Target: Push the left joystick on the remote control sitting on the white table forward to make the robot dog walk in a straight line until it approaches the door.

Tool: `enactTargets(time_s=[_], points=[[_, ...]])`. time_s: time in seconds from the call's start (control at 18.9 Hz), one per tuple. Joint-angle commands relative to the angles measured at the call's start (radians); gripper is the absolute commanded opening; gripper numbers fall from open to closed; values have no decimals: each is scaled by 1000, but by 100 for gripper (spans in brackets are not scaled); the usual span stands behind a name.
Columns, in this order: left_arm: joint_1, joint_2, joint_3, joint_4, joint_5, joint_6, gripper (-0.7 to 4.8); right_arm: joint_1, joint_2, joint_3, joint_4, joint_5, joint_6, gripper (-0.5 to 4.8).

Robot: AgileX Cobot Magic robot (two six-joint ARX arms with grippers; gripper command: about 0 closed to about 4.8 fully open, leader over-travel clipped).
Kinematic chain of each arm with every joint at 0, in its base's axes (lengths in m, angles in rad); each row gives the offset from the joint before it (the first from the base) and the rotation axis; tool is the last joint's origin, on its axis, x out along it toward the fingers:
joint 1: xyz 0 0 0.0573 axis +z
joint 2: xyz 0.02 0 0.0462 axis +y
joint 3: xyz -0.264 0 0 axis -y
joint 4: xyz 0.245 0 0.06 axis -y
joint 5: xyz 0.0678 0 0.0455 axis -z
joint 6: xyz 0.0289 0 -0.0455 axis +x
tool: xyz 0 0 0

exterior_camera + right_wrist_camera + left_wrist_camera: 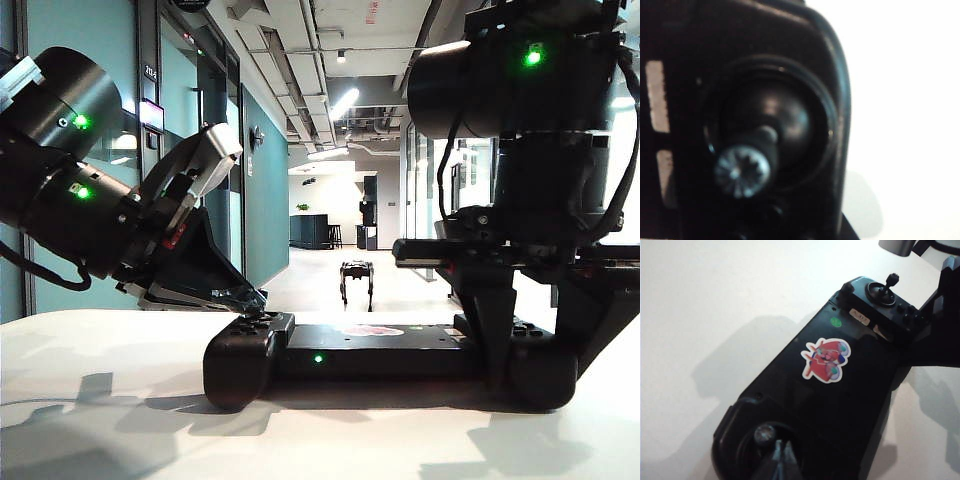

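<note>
Black remote control (pixel 390 358) on the white tabletop (pixel 120 420): left tool (pixel 781 456), tips together, presses its left joystick (pixel 764 433). Right tool (pixel 530 330) straddles the remote's far end, grip unclear. Beyond the remote, the robot dog (pixel 356 279) stands mid-corridor, door not reached.

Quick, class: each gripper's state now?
Left gripper: shut, tips beside the left joystick.
Right gripper: jaws apart astride the remote control; grip cannot be told.

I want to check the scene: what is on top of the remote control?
On the remote control lie a red cartoon sticker and a green dot. The left gripper sits at the left joystick; the right gripper covers the remote's other end.
</note>
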Motion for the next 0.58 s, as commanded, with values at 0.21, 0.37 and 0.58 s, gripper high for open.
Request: enactTargets(time_s=[0.21,0.37,0.58], points=[[0,-3,5,21,-9,0,-6,1,-1,-1,-11,-6,-11,157],[0,-3,5,21,-9,0,-5,1,-1,-1,-11,-6,-11,157],[0,-38,5,-13,56,-20,-5,1,-1,-1,-13,-5,-12,157]])
